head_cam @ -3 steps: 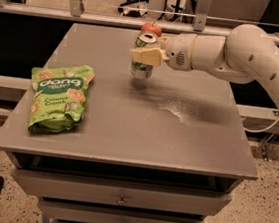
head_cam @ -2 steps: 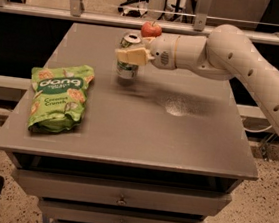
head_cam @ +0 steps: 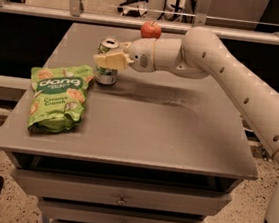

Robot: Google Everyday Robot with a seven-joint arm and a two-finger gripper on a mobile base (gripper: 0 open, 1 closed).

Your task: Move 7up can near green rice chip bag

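Note:
The 7up can [head_cam: 105, 73], silver and green with a pull-tab top, stands upright on the grey table [head_cam: 142, 129], close to the upper right corner of the green rice chip bag [head_cam: 58, 96]. The bag lies flat at the table's left side, with white "dang" lettering. My gripper [head_cam: 110, 59] reaches in from the right on the white arm and is opening on the can around its upper half. The front finger [head_cam: 111, 60] covers part of the can's side.
A red apple [head_cam: 151, 30] sits at the table's far edge behind my wrist. The table has drawers below its front edge [head_cam: 124, 159]. A railing runs behind the table.
My gripper has carried the can leftward across the table, from the back middle to a spot right beside the bag. The bag and apple have not moved.

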